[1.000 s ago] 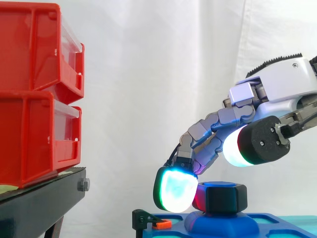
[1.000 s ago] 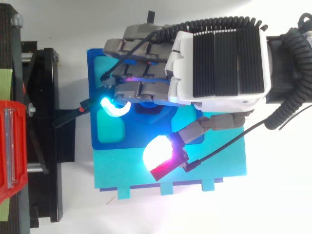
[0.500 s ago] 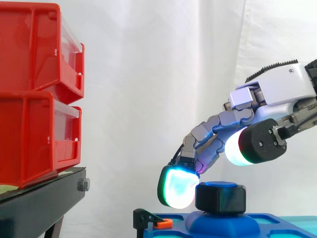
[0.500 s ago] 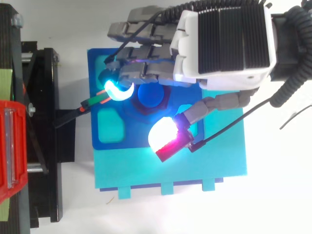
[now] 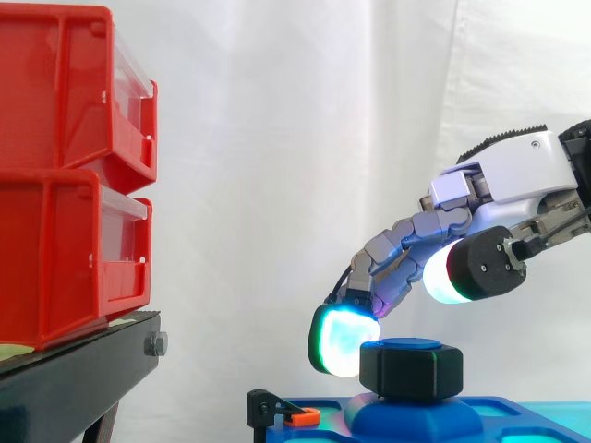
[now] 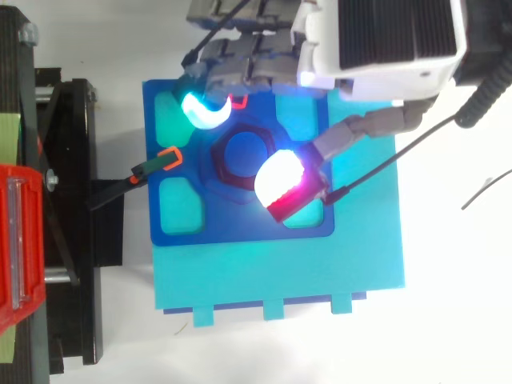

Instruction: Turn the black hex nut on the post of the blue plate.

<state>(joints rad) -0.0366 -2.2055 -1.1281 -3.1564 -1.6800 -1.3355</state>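
Centrally, the black hex nut (image 5: 411,369) sits on the post (image 6: 242,150) of the blue plate (image 6: 240,228), which lies on a turquoise base (image 6: 280,276) before a white curtain (image 5: 277,138). Above it hangs the robot hand (image 5: 517,171), released and gripping nothing, one cyan-glowing fingertip (image 5: 340,340) just beside the nut. Stacked red bins (image 5: 65,175) on a black stand (image 5: 74,378) occupy the left.
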